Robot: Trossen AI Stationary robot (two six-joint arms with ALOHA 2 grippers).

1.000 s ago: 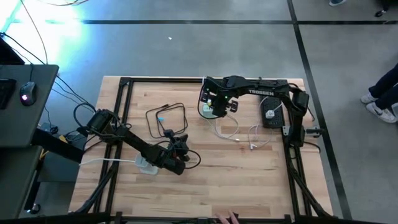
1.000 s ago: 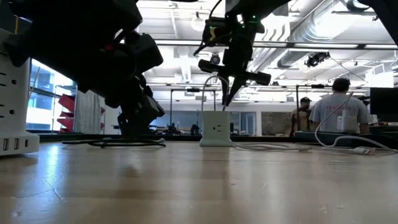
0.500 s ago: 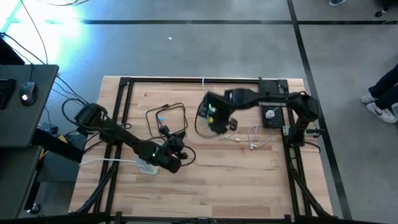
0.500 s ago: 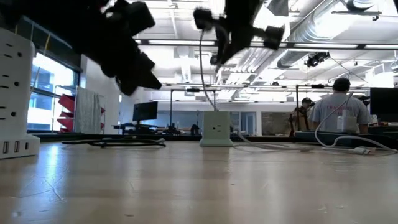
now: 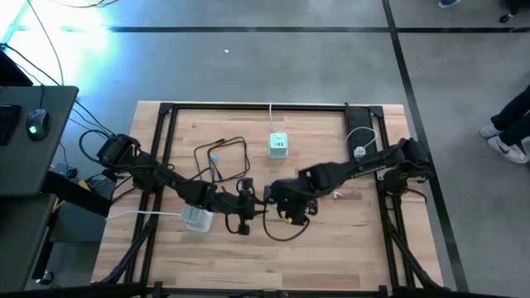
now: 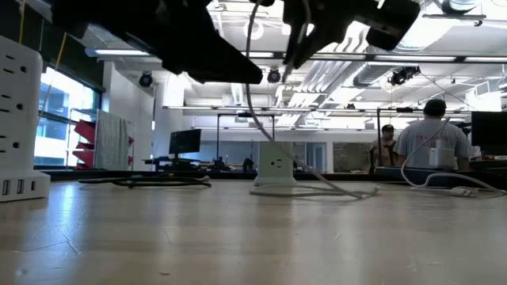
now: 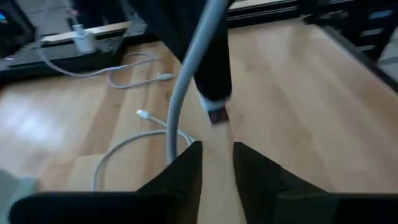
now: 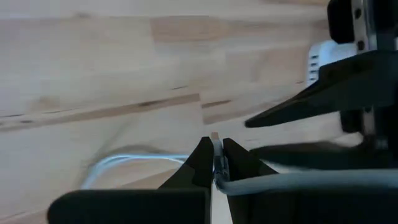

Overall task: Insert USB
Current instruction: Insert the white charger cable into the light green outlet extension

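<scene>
- Both arms meet near the middle of the table (image 5: 331, 240); the right gripper (image 5: 286, 209) faces the left gripper (image 5: 247, 207), the two tips close together but apart
- Right gripper's fingers (image 8: 200, 160) are pressed in on the USB plug (image 8: 216, 144), pinching it; the plug tip pokes out just past the fingertips, and the grey cable (image 8: 292, 180) trails back beside them
- From the left wrist view the same USB plug (image 7: 216, 114) hangs at the end of the right gripper above the wood; the grey cable (image 7: 186, 81) curves down in front of the left gripper (image 7: 217, 171), whose fingers (image 7: 186, 171) stand slightly apart with nothing between them
- The cable drops off the right gripper and loops on the table in the low view
- A white power strip (image 5: 196, 218) lies under the left arm, just behind its gripper; it shows big at the edge of the low view (image 6: 20, 119)
- A small white-green charger cube (image 5: 278, 146) stands well apart at the far side, upright
- A black cable loop (image 5: 222, 159) lies between the cube and the left arm
- People stand in the room beyond (image 6: 432, 142)
</scene>
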